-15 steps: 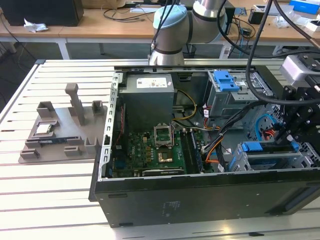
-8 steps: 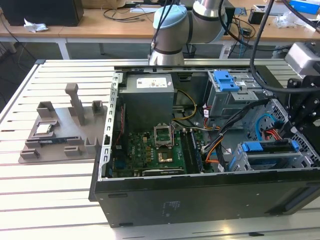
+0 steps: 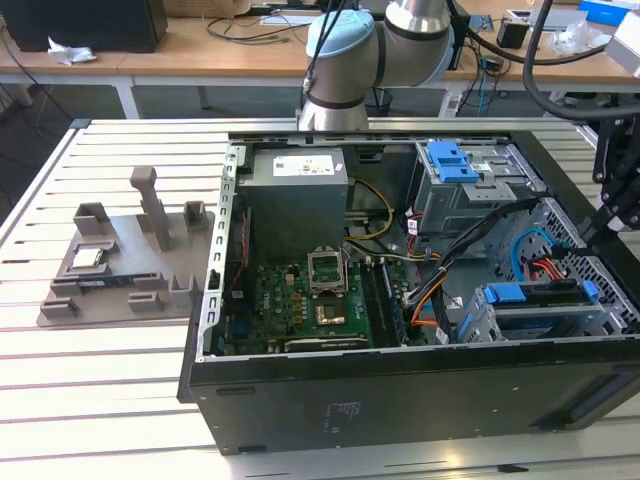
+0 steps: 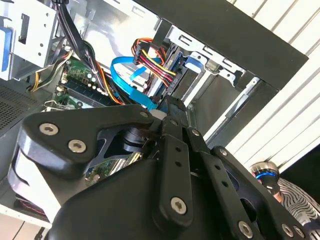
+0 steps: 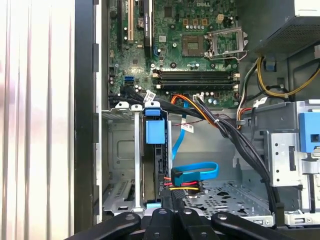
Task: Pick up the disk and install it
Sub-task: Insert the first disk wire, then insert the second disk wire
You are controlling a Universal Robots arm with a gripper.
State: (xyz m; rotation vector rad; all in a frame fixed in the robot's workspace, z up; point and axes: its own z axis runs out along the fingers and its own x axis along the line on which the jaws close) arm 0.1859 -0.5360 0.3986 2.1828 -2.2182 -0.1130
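The disk (image 3: 538,294), edged by its blue carrier bracket, sits in the lower drive bay at the case's front corner on the exterior view's right. In the first wrist view the disk (image 5: 154,165) is seen edge-on with its blue tab uppermost, and a blue data cable (image 5: 197,172) and a red-yellow power plug reach its end. My gripper (image 5: 171,216) hangs just above that cabled end, shut, with nothing between the fingers. In the second wrist view the gripper (image 4: 171,107) points at the same bay. In the exterior view the gripper (image 3: 600,228) is dark against the case's right wall.
An upper grey drive cage (image 3: 470,180) with a blue latch stands behind the bay. Black and orange cable bundles (image 5: 235,137) cross between the bays. The motherboard (image 3: 300,300) and power supply (image 3: 298,195) fill the case's left half. A grey parts fixture (image 3: 120,260) lies outside.
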